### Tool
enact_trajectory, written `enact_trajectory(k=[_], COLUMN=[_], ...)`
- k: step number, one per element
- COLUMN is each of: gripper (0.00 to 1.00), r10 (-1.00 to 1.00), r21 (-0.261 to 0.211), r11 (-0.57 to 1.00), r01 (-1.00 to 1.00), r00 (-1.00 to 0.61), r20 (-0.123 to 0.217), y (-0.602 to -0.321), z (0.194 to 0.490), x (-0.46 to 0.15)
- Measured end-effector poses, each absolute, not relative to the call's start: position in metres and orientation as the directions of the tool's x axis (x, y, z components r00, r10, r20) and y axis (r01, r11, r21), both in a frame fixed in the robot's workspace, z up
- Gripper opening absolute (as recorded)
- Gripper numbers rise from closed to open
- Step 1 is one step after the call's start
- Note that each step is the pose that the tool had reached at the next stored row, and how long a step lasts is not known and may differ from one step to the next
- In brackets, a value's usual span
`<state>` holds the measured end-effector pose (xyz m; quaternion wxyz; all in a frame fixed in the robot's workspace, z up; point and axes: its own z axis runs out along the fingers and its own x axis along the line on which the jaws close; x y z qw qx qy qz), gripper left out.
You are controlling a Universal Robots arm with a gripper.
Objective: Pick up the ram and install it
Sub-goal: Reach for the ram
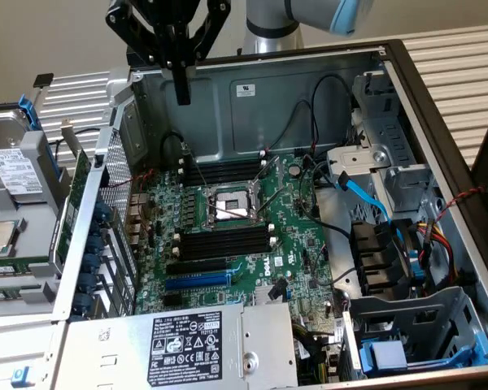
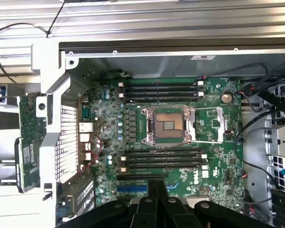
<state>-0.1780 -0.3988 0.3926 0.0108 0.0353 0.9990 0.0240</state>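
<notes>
Hovering high over the open computer case [image 1: 309, 89], the end effector [image 1: 182, 97] has its 2 fingers pressed fully together with nothing between them. It hangs above the near part of the motherboard, and touches nothing. That height probably serves to give the wrist view a look at the whole motherboard [image 2: 213, 156], with the end effector [image 2: 157, 183] at the near edge of that board.

The ram [image 1: 69, 211] has not been picked up. It sits outside the case, just beside the perforated wall on the exterior view's left, in a grey holder that keeps it apart from the board. The ram is out of the wrist view, with its long side pointing towards that wall. Whether it leans or lies flat I cannot tell.

On the motherboard, 2 banks of black memory slots [image 1: 224, 240] flank the processor socket [image 1: 228, 207], 1 bank on each side. All of them look empty, so no install has been done. A blue expansion slot [image 1: 197, 280] lies near the nearer bank. The case rests on a slatted bench [image 1: 455, 57].
</notes>
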Motion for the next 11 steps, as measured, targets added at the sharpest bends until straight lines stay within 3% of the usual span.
enact_trajectory(k=[11], gripper=[0.11], r10=[0.071], r21=[0.049], r11=[0.996], r01=[0.070], r00=[-0.997], r20=[-0.020], y=[-0.399], z=[0.393], x=[-0.228])
